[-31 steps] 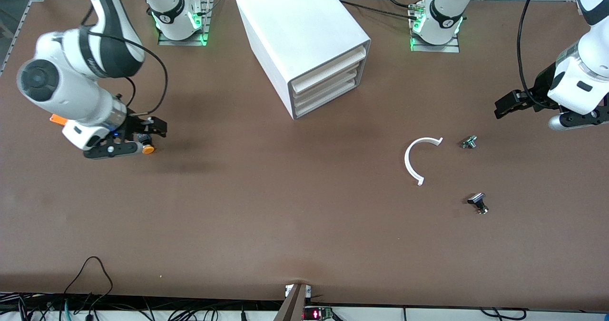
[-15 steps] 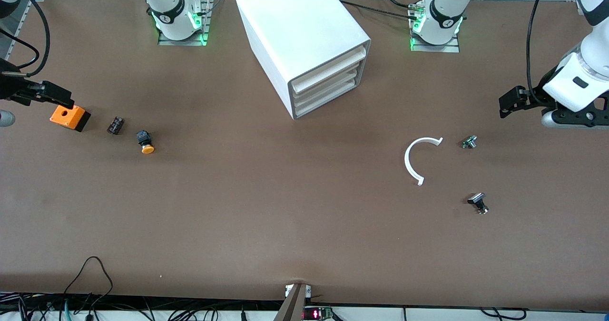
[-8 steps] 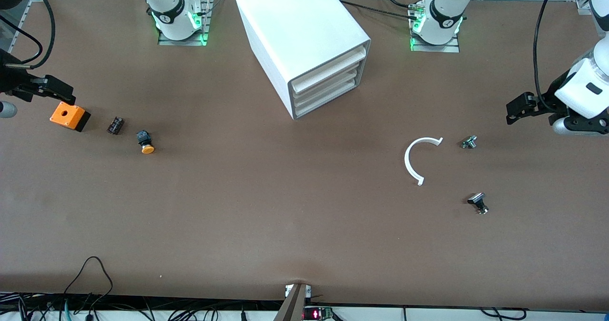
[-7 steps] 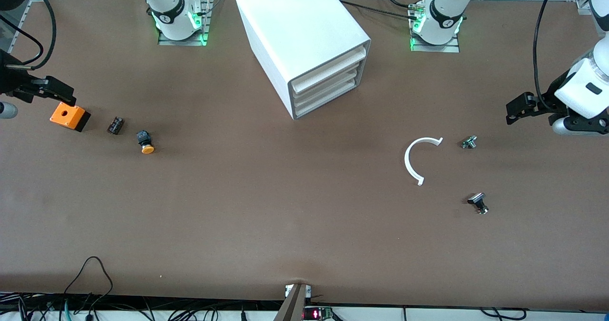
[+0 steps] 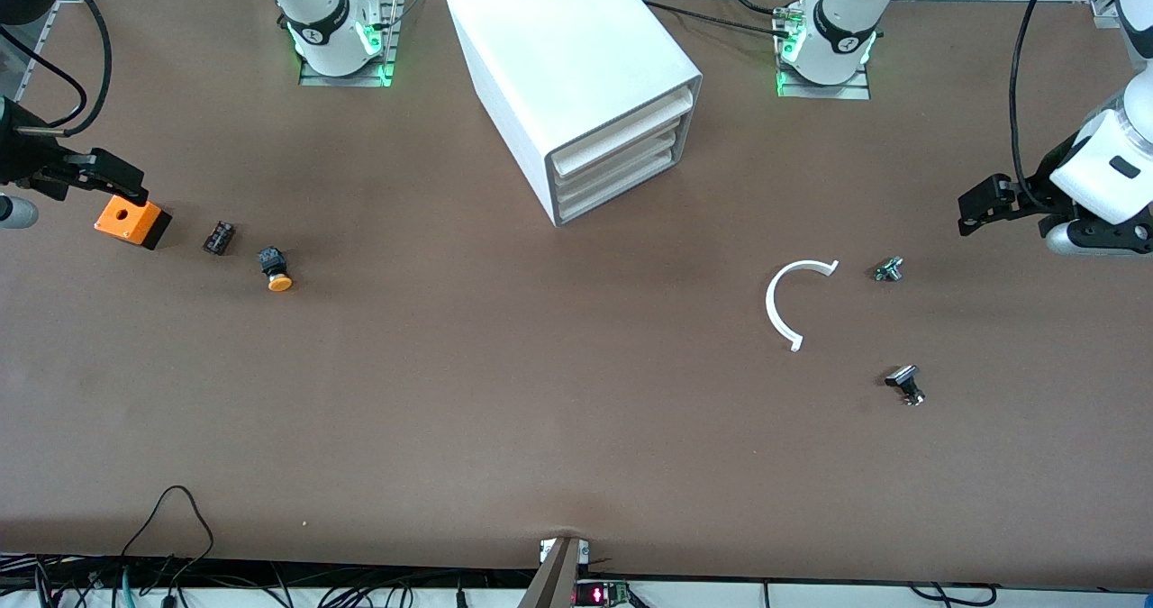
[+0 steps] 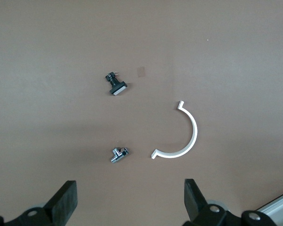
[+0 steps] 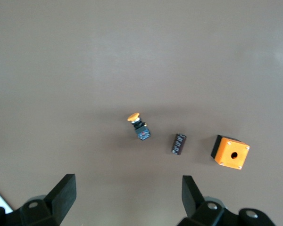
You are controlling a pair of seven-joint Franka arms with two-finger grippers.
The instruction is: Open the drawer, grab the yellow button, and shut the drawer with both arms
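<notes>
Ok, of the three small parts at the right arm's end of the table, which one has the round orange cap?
The button, the one nearest the cabinet. The capacitor-like black cylinder beside it has no cap, and the orange box is a square block with a hole.

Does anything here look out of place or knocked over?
Only mildly. The button lies tipped on its side on the bare table, beside a small dark part and an orange box. The cabinet sits skewed to the table's edges, its top drawer shut. Both hands hang open and empty.
</notes>
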